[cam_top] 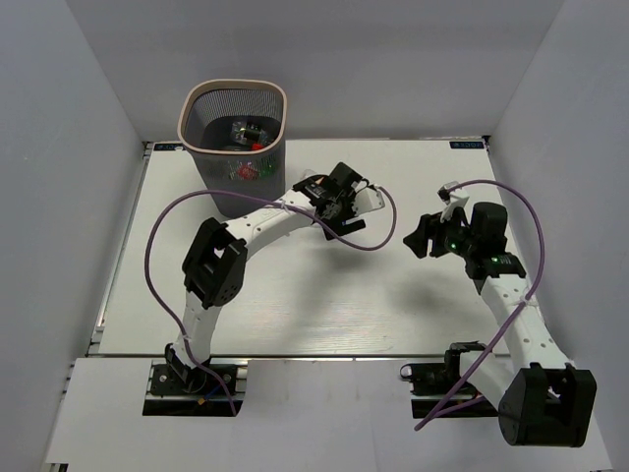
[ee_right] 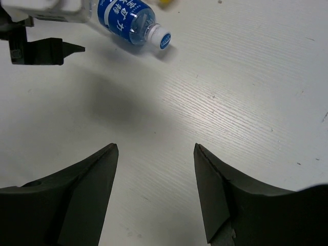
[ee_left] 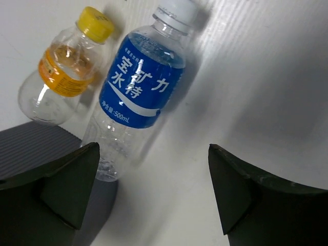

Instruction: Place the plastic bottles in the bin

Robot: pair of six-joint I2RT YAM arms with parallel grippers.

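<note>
While the tall dark grey mesh bin [cam_top: 233,85] stands right beside the left gripper's left finger, the left gripper [ee_left: 152,154] gapes wide, the clear blue-labelled plastic bottle [ee_left: 136,87] lying just ahead of its jaws, the smaller yellow-capped bottle [ee_left: 61,72] beside it. The right gripper [ee_right: 155,148] is spread and empty.

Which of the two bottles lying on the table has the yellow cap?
The shorter, rounder bottle with the orange label, on the left in the left wrist view. Its neighbour, the longer blue-labelled bottle, has a white cap.
</note>
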